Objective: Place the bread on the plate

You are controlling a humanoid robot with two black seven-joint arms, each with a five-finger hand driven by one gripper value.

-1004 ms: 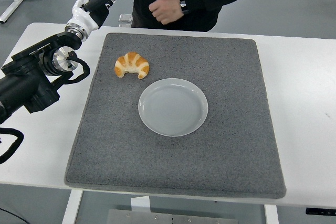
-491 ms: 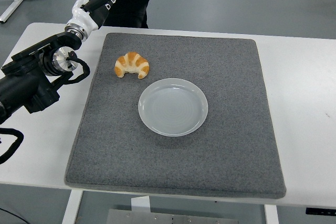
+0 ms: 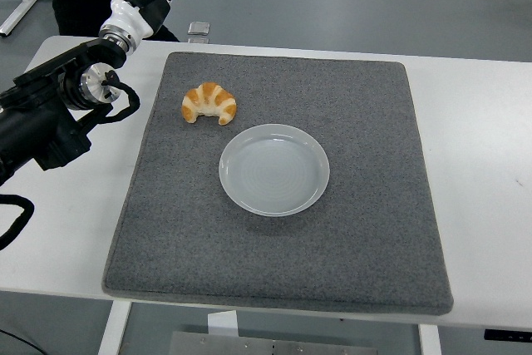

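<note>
The white rectangular desk (image 3: 490,172) carries a large square grey felt mat (image 3: 332,239) that covers most of its middle, leaving bare white strips at nine and three o'clock. The mat's far edge lies close to the desk's far edge, and its near edge lies close to the near edge. A small silvery object (image 3: 198,28), too small to identify, sits at eleven o'clock beyond the mat.
</note>
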